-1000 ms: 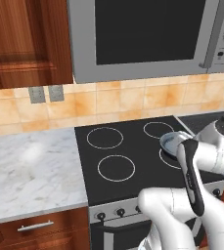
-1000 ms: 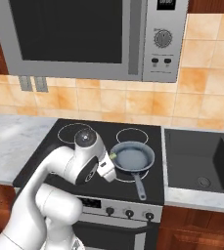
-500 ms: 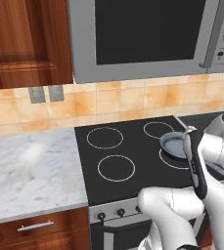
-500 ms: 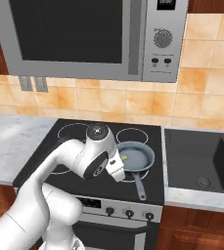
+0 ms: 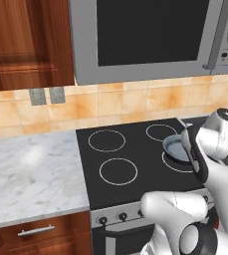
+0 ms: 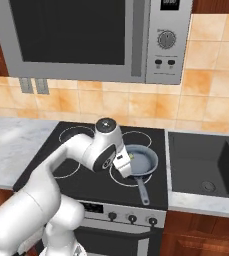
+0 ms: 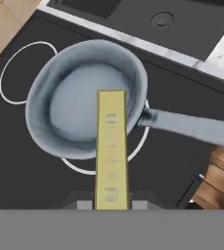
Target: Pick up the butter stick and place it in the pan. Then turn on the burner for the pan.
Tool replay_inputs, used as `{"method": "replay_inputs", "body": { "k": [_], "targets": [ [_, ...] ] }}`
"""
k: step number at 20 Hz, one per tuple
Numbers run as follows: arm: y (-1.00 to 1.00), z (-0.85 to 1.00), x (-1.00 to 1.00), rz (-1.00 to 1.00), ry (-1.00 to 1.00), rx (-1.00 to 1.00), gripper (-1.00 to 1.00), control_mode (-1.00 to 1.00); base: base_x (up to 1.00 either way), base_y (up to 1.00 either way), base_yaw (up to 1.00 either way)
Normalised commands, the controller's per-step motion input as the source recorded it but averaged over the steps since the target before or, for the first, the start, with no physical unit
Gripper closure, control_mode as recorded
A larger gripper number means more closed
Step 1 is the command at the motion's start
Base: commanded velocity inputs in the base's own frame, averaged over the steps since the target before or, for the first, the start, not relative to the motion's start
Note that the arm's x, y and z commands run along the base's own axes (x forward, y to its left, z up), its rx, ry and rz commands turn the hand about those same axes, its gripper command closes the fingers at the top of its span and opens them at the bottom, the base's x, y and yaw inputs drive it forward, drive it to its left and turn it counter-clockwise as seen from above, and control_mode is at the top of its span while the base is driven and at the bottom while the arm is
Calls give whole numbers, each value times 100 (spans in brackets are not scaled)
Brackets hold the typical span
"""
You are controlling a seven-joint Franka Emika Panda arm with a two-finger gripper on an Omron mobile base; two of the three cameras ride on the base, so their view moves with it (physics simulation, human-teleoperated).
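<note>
Closest to us, the knobs (image 6: 131, 218) run along the stove front, below the black cooktop (image 5: 135, 184). Up over the near right of that cooktop hangs the gripper (image 7: 112, 202), and it is pinching the butter (image 7: 112, 146), jaws pressed against the stick's near end in the hand view. The pale yellow stick reaches out from the fingers over the near rim of the pan (image 7: 84, 117) and ends above the pan's floor; whether it touches the pan I cannot tell. From the right base view there is just a small yellow speck of butter (image 6: 131, 156) at the hand, over the inside of the pan. The pan sits on the burner (image 7: 84, 168), whose white ring shows just outside its near edge, and its dark handle (image 6: 143, 190) points toward the front of the stove. To the left, the two other rings (image 5: 118, 171) lie bare, with the marble counter (image 5: 31, 174) beyond them. To the right sits the dark sink (image 6: 201, 165). Farther back comes a small rear ring (image 7: 15, 73), then the tan tiled wall (image 6: 111, 105) with its outlets (image 5: 47, 95), and above it all the microwave (image 6: 86, 35).
</note>
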Motion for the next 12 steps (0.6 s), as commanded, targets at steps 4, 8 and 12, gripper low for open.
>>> {"method": "replay_inputs", "body": {
  "k": [4,8,12],
  "targets": [
    [-13,-2,24,0,4,0,100,-100,0,0,0],
    [-11,-13,21,0,4,0,100,-100,0,0,0],
    [-9,-20,23,0,3,0,100,-100,0,0,0]
  ]
}}
